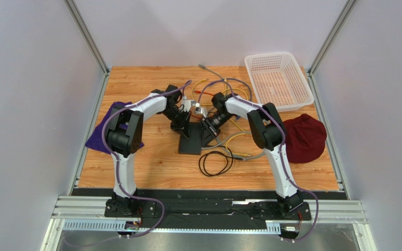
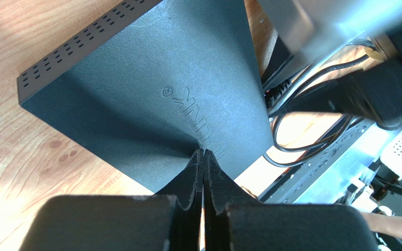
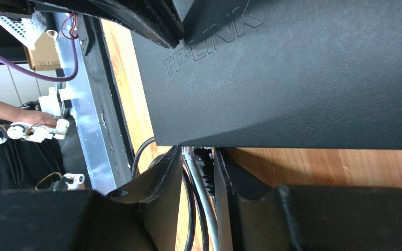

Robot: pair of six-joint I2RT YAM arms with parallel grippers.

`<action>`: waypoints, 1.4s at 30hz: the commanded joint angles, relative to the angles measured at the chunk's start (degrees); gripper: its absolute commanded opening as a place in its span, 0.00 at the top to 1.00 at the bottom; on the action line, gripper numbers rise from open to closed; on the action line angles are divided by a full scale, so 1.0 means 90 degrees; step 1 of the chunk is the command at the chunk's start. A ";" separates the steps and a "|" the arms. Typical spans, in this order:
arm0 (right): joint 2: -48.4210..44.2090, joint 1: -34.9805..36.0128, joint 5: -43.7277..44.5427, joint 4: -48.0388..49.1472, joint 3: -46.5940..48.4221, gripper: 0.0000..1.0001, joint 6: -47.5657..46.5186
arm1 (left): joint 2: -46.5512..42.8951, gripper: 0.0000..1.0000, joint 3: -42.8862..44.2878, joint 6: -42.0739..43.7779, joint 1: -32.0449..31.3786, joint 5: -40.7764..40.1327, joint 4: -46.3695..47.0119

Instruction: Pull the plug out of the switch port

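The switch lies on the bench, under both sets of jaws. The left jaws are pressed together, their tips down on its top face just beside the embossed logo. The right jaws stand slightly apart at its near edge, the plug and its grey cable between them; whether they pinch it I cannot tell

- Flat matte black switch box: socket edge hidden beneath both arms overhead, cropped in the right wrist view.
- Plug: too dark to make out between the fingers of the right gripper, where a grey cable enters.
- Blurred grey shape, top of left wrist view: unidentifiable.
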 commanded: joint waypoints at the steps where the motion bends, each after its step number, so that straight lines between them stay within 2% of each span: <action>1: 0.0352 0.0011 0.0740 0.0282 0.0139 0.76 -0.0074 | 0.0021 1.00 -0.0061 0.0508 -0.0075 -0.0687 0.0060; 14: -0.0018 0.0021 0.1901 0.0331 0.0041 0.93 -0.0084 | 0.0022 1.00 0.0036 0.0469 -0.0075 -0.0599 0.0051; 19: -0.0185 0.0011 0.1874 0.0127 0.0110 0.99 -0.0366 | 0.0041 1.00 0.0065 0.0469 -0.0075 -0.0579 0.0061; 24: -0.0117 -0.0008 0.1727 -0.0625 0.0441 1.00 -0.0738 | 0.0031 1.00 0.0075 0.0469 -0.0075 -0.0540 0.0060; 36: -0.0575 -0.0008 0.1805 -0.0587 0.0481 1.00 -0.0679 | 0.0002 1.00 0.0066 0.0469 -0.0124 -0.0491 0.0061; 37: -0.0759 -0.0018 0.1796 -0.0577 0.0471 0.95 -0.0660 | 0.0012 1.00 0.0056 0.0479 -0.0114 -0.0482 0.0070; 40: -0.1247 -0.0018 0.1864 -0.0344 0.0306 0.60 -0.0456 | 0.0031 1.00 0.0085 0.0460 -0.0114 -0.0452 0.0070; 42: -0.1570 -0.0028 0.1845 -0.0187 0.0189 0.54 -0.0493 | 0.0041 1.00 0.0114 0.0450 -0.0124 -0.0423 0.0051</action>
